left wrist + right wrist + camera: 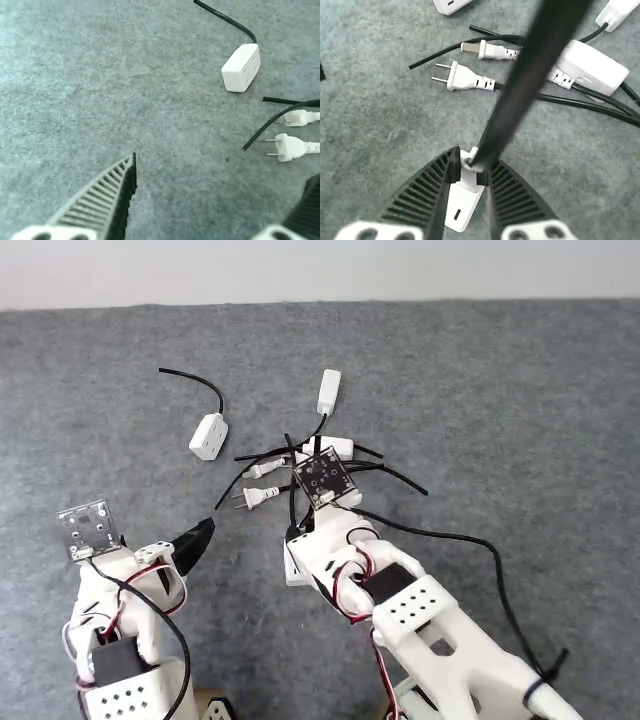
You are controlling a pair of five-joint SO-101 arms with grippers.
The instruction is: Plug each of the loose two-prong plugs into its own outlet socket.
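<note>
R gripper point(470, 161) was clamped on a white socket point(462, 197). L gripper point(222, 170) hung off to one side of it, jaws wide apart, empty. Step: pairing socket w/ plug. Next prob. needs L to grab nearest plug point(465, 79), just beyond held socket, prongs lined up. Count: 2 loose plugs, second plug point(490, 50) further beyond; 4 sockets incl. held one.

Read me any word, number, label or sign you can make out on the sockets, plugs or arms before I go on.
No text can be read.
The white plastic outlet socket block shows only slots on a bare face.
The white two-prong plugs carry no visible print.
The second white socket block, held in the right gripper, shows one slot and no label.
Any print on the small square boards on the wrists is too small to read.
</note>
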